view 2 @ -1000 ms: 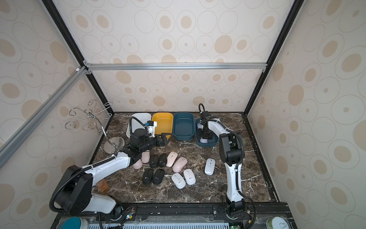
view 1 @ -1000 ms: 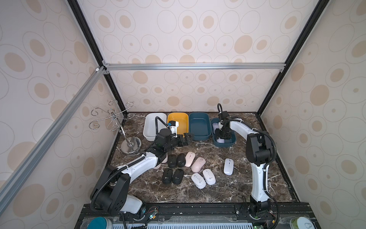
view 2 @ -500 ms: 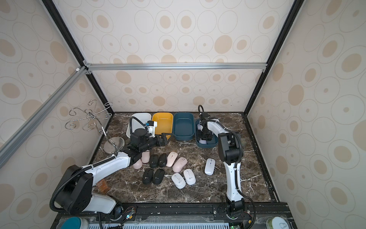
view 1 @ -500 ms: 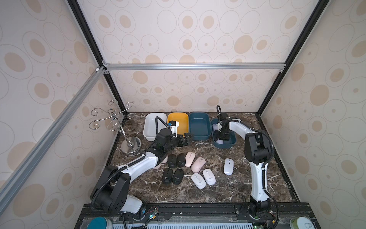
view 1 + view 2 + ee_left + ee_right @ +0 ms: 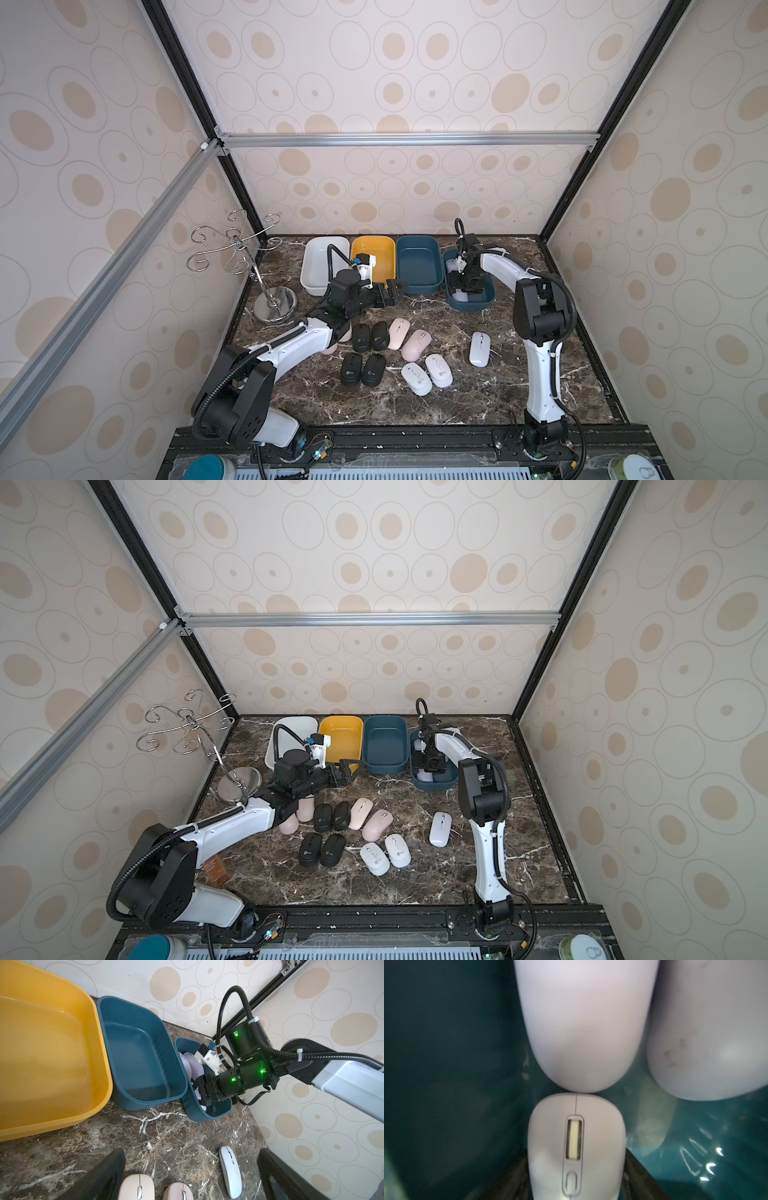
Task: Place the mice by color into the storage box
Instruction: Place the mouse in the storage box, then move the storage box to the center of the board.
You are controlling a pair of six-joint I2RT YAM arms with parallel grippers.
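**Boxes:** row of 4 at back of table (image 5: 478,395): white box (image 5: 311,270), yellow box (image 5: 384,245), big teal box (image 5: 417,266), small teal box (image 5: 471,306).

**Lavender mice** (image 5: 583,1022): qty 3, all in small teal box. One lavender mouse (image 5: 576,1147) lies betw. fingers (image 5: 510,1178) of right end effector (image 5: 464,286), nose touching another. Clamped or slack: cannot tell.

**Loose on table, mid area:**
- black mice (image 5: 360,337), qty 4, in pairs
- pink mice (image 5: 416,345), qty 4, 2 partly under left arm
- white mice (image 5: 438,370), qty 3, one (image 5: 479,349) set apart nr right arm

**Left end effector** (image 5: 388,293): jaws wide apart, holding nothing, just in front of yellow box.
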